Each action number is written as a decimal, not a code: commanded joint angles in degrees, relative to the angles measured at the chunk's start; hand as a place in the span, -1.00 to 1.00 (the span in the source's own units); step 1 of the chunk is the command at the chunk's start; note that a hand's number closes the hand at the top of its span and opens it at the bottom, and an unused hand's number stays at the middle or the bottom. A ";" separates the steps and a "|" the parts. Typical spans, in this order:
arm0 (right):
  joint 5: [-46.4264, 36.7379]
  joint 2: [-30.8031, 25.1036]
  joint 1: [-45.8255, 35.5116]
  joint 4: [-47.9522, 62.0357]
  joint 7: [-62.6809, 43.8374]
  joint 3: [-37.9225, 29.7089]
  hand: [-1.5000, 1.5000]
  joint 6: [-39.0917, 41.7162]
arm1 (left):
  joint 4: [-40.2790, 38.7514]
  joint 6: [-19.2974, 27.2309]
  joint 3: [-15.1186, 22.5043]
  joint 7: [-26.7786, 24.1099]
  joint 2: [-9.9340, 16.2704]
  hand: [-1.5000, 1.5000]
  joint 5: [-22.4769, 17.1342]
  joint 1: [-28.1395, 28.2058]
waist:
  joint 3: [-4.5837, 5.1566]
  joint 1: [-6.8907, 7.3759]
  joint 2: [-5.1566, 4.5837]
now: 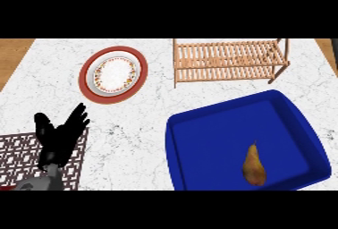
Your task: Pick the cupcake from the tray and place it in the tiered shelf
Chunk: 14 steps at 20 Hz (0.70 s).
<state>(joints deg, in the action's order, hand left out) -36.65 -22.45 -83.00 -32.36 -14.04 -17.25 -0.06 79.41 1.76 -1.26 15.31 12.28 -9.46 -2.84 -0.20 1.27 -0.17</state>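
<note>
Marble counter (152, 120): plate (113, 74), shelf (228, 60), tray (198, 152), mat (20, 154).

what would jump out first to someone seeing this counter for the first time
The big blue tray at lower right stands out most, with a brown pear lying in it rather than any cupcake. Behind it at the far edge stands a wooden tiered shelf, and to its left a red-rimmed plate. The left hand rests open at lower left, over a patterned mat.

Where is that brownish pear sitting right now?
The pear lies inside the blue tray, at the head view's lower right, below the wooden shelf.
</note>
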 commanded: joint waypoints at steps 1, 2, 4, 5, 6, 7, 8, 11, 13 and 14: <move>5.36 -1.04 -0.44 1.37 1.62 -5.34 -1.00 -0.19 | -0.28 0.23 1.04 3.12 -0.64 0.00 0.31 -0.26 | 0.18 -0.02 -0.24; 6.47 -0.53 -2.37 0.90 -0.96 -6.75 -1.00 -1.60 | -1.53 -1.99 -0.56 -0.46 0.53 0.00 -0.90 2.34 | 0.22 0.21 -0.17; 8.41 0.66 -0.27 -0.85 -0.01 -7.84 -1.00 -2.68 | -1.00 0.06 0.17 2.19 -0.53 0.00 0.07 0.45 | 0.19 -0.56 0.03; 9.59 1.26 -2.60 -1.26 -3.18 -8.58 -1.00 -2.14 | -0.75 1.14 0.32 2.69 -1.24 0.00 0.40 -0.50 | 0.20 -0.71 0.15; 10.79 0.00 -1.26 0.79 0.20 -10.55 -1.00 -3.53 | -1.24 -1.41 -1.06 1.65 1.15 0.00 -0.58 0.90 | 0.20 0.11 -0.25; 12.09 -0.82 -3.10 1.24 -1.00 -11.73 -1.00 -2.85 | -2.04 -0.27 -1.07 1.22 0.60 0.00 0.21 -1.21 | 0.21 -0.05 -0.28; 12.94 -1.21 -4.78 -0.04 -3.62 -12.62 -1.00 -3.65 | -2.14 -1.87 -1.70 2.87 1.50 0.00 -1.33 -0.64 | 0.22 -0.33 -0.05; 12.74 -2.45 -2.88 0.63 -0.93 -13.96 -1.00 -10.13 | -1.24 -2.47 -2.01 1.73 1.69 0.00 -1.44 0.25 | 0.22 0.16 -0.26; 12.42 -5.12 -1.88 0.19 -0.32 -13.90 -1.00 -10.38 | -2.07 -2.00 -2.61 2.67 1.80 0.00 -1.48 -1.01 | 0.22 -0.35 -0.20; 11.34 -6.00 -3.32 -0.60 -1.25 -13.13 -1.00 -11.84 | -1.91 -0.61 -0.48 0.83 -0.38 0.00 0.52 0.33 | 0.23 -0.41 -0.12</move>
<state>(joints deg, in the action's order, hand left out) -24.91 -25.85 -85.82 -32.22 -15.23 -29.86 -8.10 79.02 0.59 -2.51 16.88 13.02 -10.03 -3.24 -0.15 1.11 -0.22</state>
